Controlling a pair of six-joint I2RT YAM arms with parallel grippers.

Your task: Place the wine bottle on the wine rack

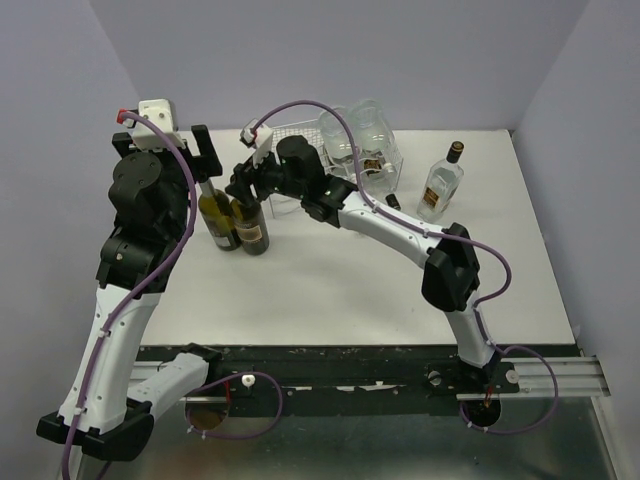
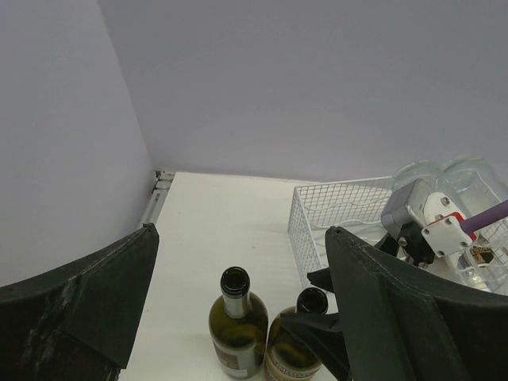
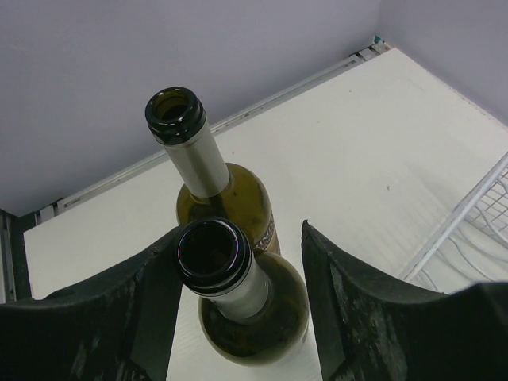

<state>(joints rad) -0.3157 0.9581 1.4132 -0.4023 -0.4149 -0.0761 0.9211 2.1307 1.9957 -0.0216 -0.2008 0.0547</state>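
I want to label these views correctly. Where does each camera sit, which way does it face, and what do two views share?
Top external: above and behind the arm bases, looking down at the table; both arms show, with left gripper and right gripper.
Left wrist: on the left arm, looking past its open fingers toward the wine rack.
Right wrist: on the right arm, looking down; its fingers flank one wine bottle.
Shared: both wrist views show the same two standing bottles.

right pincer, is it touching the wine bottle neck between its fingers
Cannot tell. Right wrist view: the right pincer straddles the wine bottle neck; table shows between it and one finger, but the other finger's edge overlaps the lip.
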